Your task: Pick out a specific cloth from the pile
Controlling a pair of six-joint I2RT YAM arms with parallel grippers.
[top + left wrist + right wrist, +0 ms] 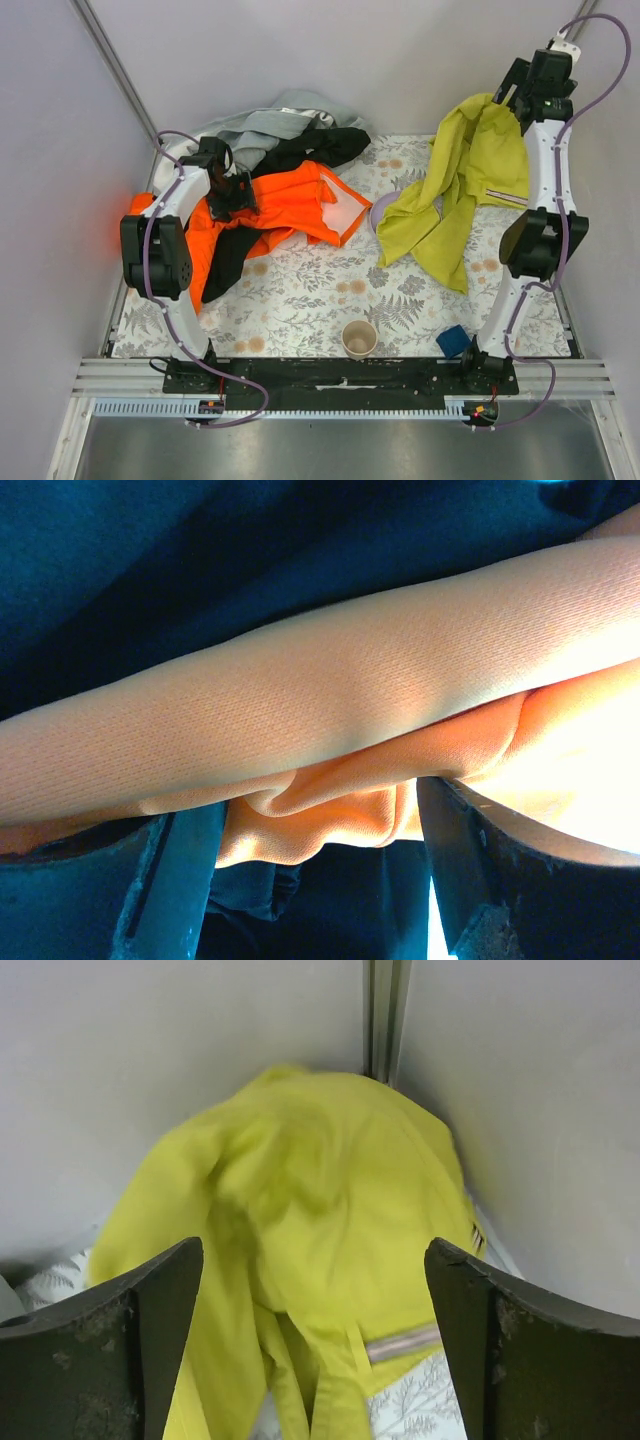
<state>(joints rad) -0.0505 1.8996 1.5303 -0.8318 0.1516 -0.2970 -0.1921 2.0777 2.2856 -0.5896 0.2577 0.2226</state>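
Note:
The yellow-green cloth [460,190] hangs crumpled at the back right and trails down onto the floral table; in the right wrist view the cloth [320,1200] looks blurred. My right gripper [512,98] is raised just above its top edge, near the back wall. Its jaws [312,1250] stand wide open with the cloth beyond them, not pinched. The pile [290,180] of orange, black and grey clothes lies at the back left. My left gripper [238,195] is pressed into it, open, with a fold of the orange garment [330,810] between its fingers [170,880].
A purple plate rim [378,210] peeks out from under the cloth's left edge. A paper cup [359,339] and a small blue object [453,341] sit near the table's front edge. White walls close in at the back and sides.

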